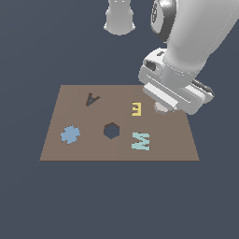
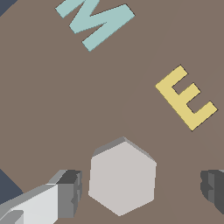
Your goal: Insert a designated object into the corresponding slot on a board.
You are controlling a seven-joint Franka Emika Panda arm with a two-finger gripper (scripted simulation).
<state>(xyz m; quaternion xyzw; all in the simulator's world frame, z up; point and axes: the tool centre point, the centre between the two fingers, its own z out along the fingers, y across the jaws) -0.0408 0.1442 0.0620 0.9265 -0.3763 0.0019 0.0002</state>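
Note:
The light grey hexagonal block (image 2: pixel 122 177) lies flat on the brown board (image 2: pixel 65 109), close to the yellow E (image 2: pixel 186 97). My gripper (image 2: pixel 141 190) is open and straddles the block, with one finger (image 2: pixel 70 192) close beside it and the other finger (image 2: pixel 213 190) further off. In the exterior view the hand (image 1: pixel 175 95) hangs low over the board's (image 1: pixel 84 151) far right part, and much of the block (image 1: pixel 161 108) shows beneath it. The dark hexagonal slot (image 1: pixel 111 130) is empty, near the board's middle.
Besides the yellow E (image 1: pixel 136 108), the board carries a pale teal M (image 1: pixel 140 141), a blue flower-like shape (image 1: pixel 70 135) and a dark A-shaped cut-out (image 1: pixel 92 99). The arm's base (image 1: pixel 120 18) stands behind the board. Dark floor surrounds it.

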